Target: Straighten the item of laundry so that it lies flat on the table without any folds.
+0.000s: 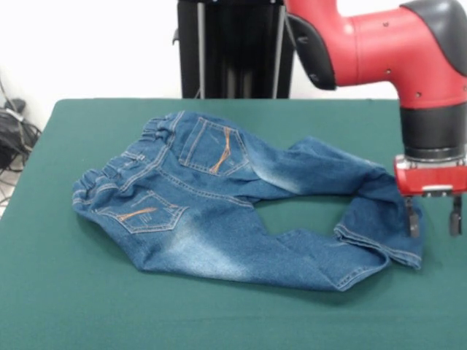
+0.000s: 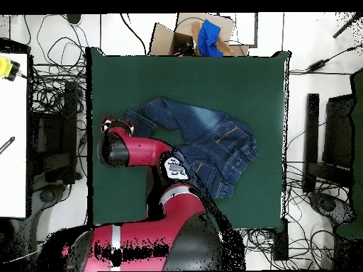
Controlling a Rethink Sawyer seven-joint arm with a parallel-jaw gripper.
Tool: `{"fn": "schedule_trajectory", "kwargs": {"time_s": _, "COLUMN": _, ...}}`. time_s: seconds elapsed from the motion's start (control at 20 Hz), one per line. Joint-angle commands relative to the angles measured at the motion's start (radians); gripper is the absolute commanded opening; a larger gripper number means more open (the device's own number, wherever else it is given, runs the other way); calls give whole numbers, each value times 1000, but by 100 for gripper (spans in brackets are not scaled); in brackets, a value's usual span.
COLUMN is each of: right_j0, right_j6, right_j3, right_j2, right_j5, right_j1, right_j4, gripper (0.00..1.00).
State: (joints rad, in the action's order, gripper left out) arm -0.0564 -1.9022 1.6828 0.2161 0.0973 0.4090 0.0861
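Gripper points down at a tilt with fingers spread, empty, at the jeans hems; we see both legs bent on the table.

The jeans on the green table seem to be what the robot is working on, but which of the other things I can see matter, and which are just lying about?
Part of the job:
- jeans, legs still bent
- table
- gripper, jaws open beside the leg ends

Just lying about:
- cardboard box with blue cloth
- cables on the floor
- white bench
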Motion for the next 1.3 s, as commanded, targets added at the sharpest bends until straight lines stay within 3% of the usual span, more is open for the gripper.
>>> {"fn": "schedule_trajectory", "kwargs": {"time_s": 0.05, "right_j0": 48, "right_j6": -158, "right_j3": 42, "right_j2": -21, "right_j5": -83, "right_j1": -2, "right_j4": 31, "gripper": 100}}
{"fn": "schedule_trajectory", "kwargs": {"time_s": 0.7, "right_j0": 52, "right_j6": -155, "right_j3": 56, "right_j2": -25, "right_j5": -17, "right_j1": -44, "right_j4": -6, "gripper": 100}}
{"fn": "schedule_trajectory", "kwargs": {"time_s": 1.1, "right_j0": 51, "right_j6": -116, "right_j3": 42, "right_j2": -71, "right_j5": 5, "right_j1": -67, "right_j4": -46, "gripper": 100}}
{"fn": "schedule_trajectory", "kwargs": {"time_s": 1.3, "right_j0": 83, "right_j6": -82, "right_j3": 21, "right_j2": -144, "right_j5": -27, "right_j1": -46, "right_j4": -56, "gripper": 100}}
